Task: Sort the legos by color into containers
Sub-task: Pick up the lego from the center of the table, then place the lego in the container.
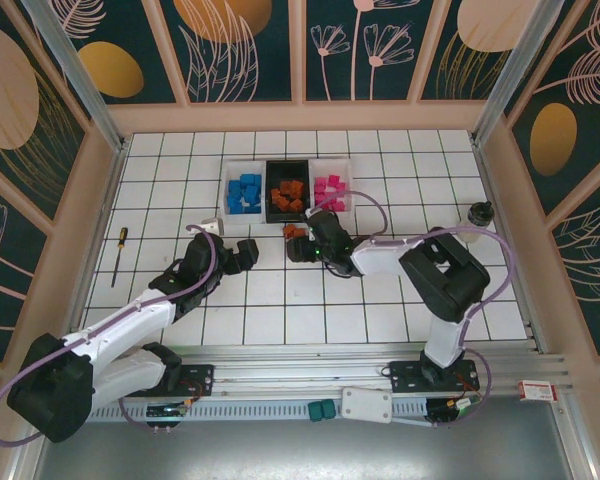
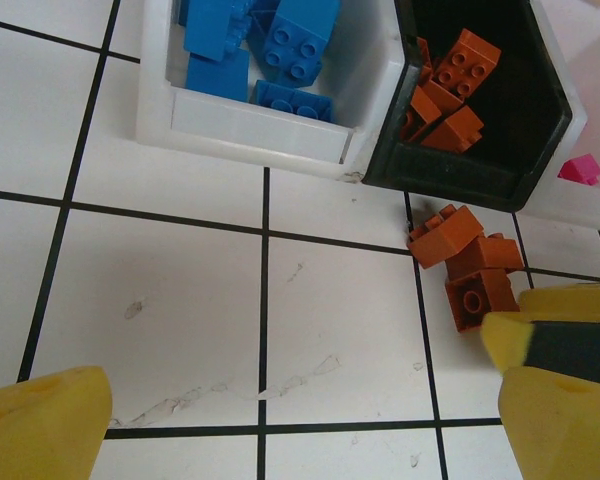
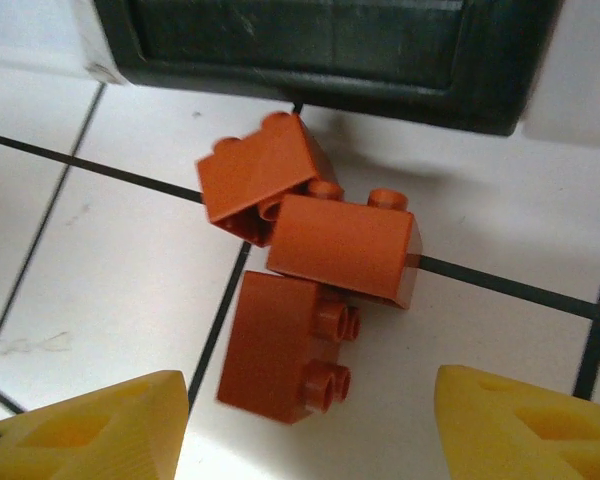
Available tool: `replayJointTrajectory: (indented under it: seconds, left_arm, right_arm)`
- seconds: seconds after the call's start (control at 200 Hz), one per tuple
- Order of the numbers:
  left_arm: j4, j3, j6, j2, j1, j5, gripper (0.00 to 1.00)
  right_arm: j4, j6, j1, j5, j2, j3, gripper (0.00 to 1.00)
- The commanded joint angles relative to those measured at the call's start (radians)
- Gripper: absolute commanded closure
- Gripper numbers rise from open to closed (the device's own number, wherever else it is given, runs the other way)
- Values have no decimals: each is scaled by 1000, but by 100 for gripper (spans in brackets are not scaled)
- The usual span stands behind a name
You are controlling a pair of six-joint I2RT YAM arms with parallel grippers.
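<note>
White tiled floor (image 1: 280, 310) enclosed by dark teal floral wall panels (image 1: 152, 62).

Three bins are being carried in a row by the white tiled table (image 1: 400, 300), toward the middle of its far edge: a left white bin (image 2: 260, 125), a black bin (image 2: 450, 175) and a right white bin (image 1: 348, 190), set side by side. Three orange bricks (image 3: 340, 245) are being borne in a touching cluster just before the black bin's near wall. A screwdriver (image 1: 119, 255) is being carried near the left edge, and a small dark object (image 1: 480, 212) near the right edge.
</note>
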Motion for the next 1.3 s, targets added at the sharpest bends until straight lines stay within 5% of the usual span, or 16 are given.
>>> replayJointTrajectory:
  seconds: [0.0, 0.355, 0.736, 1.021, 1.296]
  left_arm:
    - [19, -9, -12, 10, -5, 0, 1]
    - [26, -2, -10, 31, -4, 7, 1]
    - [38, 11, 2, 64, -4, 3, 1]
    - [57, 7, 5, 97, -4, 9, 1]
    - [42, 3, 8, 67, -4, 15, 1]
  right_arm:
    - [21, -18, 13, 26, 47, 61, 37]
    - [56, -45, 15, 36, 83, 68, 54]
    - [148, -57, 16, -117, -47, -60, 88]
    - [103, -74, 8, -181, -200, -10, 90]
    - [35, -55, -35, -94, -16, 292, 88]
